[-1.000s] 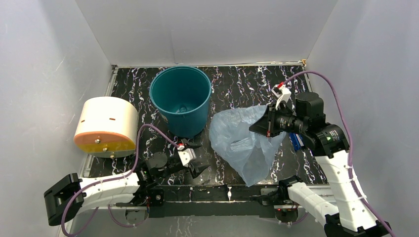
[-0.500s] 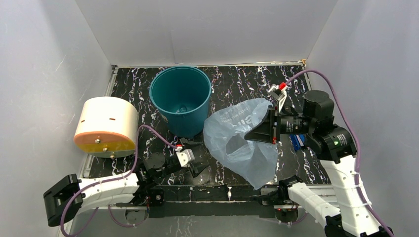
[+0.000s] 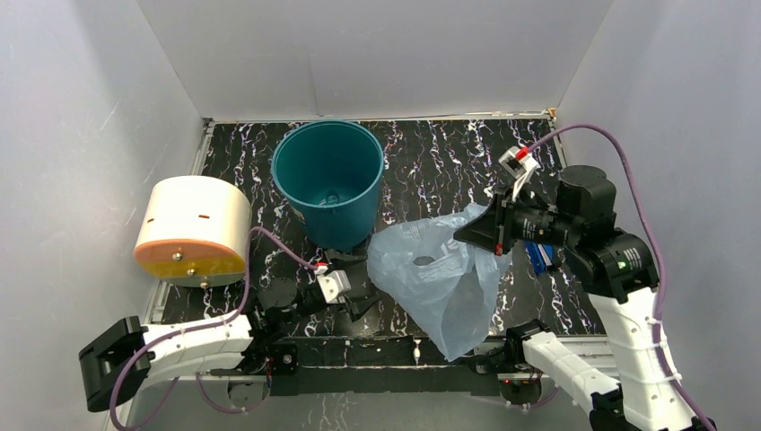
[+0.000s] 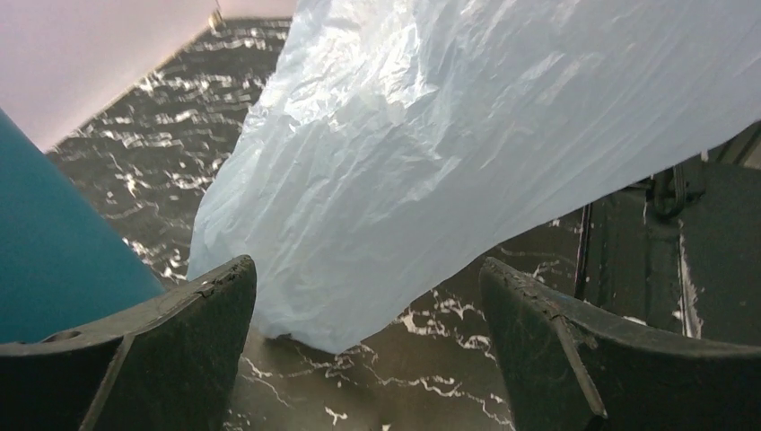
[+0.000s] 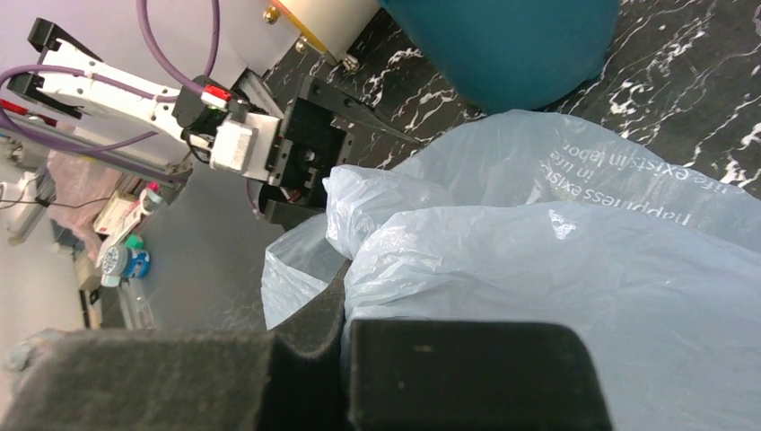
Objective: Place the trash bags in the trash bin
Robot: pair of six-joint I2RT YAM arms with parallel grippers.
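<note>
A thin light-blue trash bag (image 3: 440, 278) hangs from my right gripper (image 3: 492, 235), which is shut on its upper edge; the pinched plastic (image 5: 538, 269) fills the right wrist view, white lettering showing. The bag's low left edge (image 4: 431, 171) hangs just ahead of my left gripper (image 4: 368, 301), which is open and low near the front edge (image 3: 352, 289), nothing between its fingers. The teal trash bin (image 3: 328, 182) stands upright and open at the back left of the bag; its wall (image 4: 54, 251) shows to the left of my left fingers.
A cream cylinder with an orange end (image 3: 191, 230) lies on its side at the left. White walls close the black marbled table (image 3: 431, 153) on three sides. A small blue object (image 3: 537, 257) lies under the right arm.
The right gripper lifted and shifted the bag, whose shape changed from spread wide to hanging lower and nearer the left gripper. The left arm barely moved.
</note>
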